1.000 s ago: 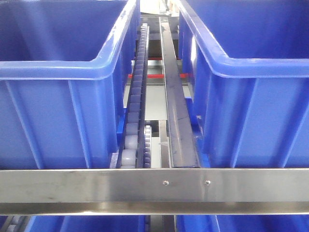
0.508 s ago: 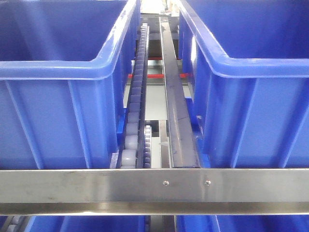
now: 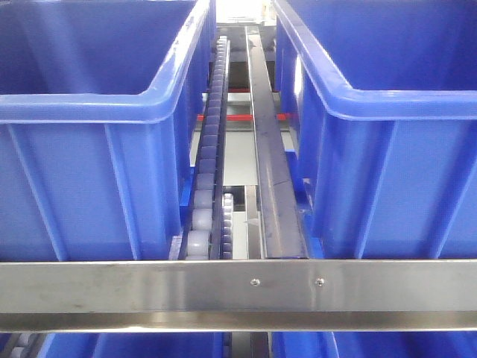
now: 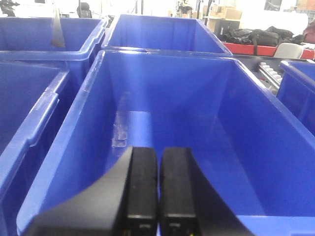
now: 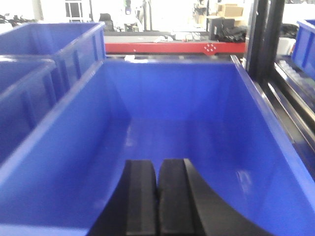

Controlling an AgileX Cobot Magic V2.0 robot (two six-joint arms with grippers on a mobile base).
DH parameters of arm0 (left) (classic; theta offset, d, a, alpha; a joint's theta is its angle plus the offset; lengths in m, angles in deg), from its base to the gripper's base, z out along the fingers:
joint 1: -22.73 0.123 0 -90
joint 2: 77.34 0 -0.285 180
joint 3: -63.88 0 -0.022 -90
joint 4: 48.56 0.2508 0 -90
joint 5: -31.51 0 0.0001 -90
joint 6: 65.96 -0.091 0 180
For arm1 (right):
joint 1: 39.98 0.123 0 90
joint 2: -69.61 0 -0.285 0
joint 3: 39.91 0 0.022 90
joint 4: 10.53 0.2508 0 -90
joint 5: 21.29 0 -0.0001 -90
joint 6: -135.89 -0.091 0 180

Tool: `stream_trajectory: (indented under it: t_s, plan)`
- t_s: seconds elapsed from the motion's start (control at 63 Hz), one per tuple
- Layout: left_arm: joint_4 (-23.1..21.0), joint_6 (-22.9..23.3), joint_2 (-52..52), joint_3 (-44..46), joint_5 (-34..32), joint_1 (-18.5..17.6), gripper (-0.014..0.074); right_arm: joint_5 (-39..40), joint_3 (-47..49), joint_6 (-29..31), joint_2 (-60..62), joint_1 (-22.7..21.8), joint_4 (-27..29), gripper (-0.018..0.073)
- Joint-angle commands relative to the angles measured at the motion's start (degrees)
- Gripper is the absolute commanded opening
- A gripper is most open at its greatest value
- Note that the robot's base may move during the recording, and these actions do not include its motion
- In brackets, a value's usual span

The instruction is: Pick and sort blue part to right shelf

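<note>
Grippers, left gripper (image 4: 157, 191) and right gripper (image 5: 158, 196), hang pressed together over bare bins (no blue part visible); searching comes next.

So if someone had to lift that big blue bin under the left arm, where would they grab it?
Probably by the rolled rim of the blue bin, from above on a long side. The rim overhangs like a lip, while the walls are smooth, and neighbouring bins crowd its sides.

Left claw (image 4: 158, 189) at 6 o'clock, black fingers (image 4: 141, 187) pressed together, nothing between them. It hangs over a blue bin (image 4: 197, 123); clear tape patch (image 4: 120, 130) on bin floor. More blue bins at 9 and 12 o'clock
</note>
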Motion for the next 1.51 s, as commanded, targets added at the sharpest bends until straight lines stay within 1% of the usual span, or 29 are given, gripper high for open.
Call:
stream_trajectory:
  t_s: [0.0,0.095,0.254,0.365,0.46,0.508,0.666,1.491]
  plan:
    - [-0.6,0.3,0.4,1.6,-4.7,0.2,0.0122,4.6,-0.6,0.3,0.9,-2.0,-0.2,0.0046]
    - [-0.6,0.3,0.4,1.6,-4.7,0.2,0.0122,6.3,-4.3,0.3,4.5,-2.8,2.1,0.0046]
    - [-0.6,0.3,0.4,1.6,-4.7,0.2,0.0122,9.1,-10.7,0.3,10.1,-2.8,2.2,0.0046]
    - [-0.6,0.3,0.4,1.6,-4.7,0.2,0.0122,9.6,-15.3,0.6,13.8,-2.8,2.1,0.0046]
    - [-0.6,0.3,0.4,1.6,-4.7,0.2,0.0122,10.5,-18.0,0.6,14.0,-2.8,2.2,0.0046]
    - [-0.6,0.3,0.4,1.6,-4.7,0.2,0.0122,10.5,-18.0,0.6,14.0,-2.8,2.2,0.0046]
    - [-0.6,0.3,0.4,1.6,-4.6,0.2,0.0122,14.3,-18.0,0.8,14.0,-2.9,2.2,0.0046]
    - [-0.6,0.3,0.4,1.6,-4.6,0.2,0.0122,14.2,-18.0,0.8,14.0,-2.9,2.2,0.0046]
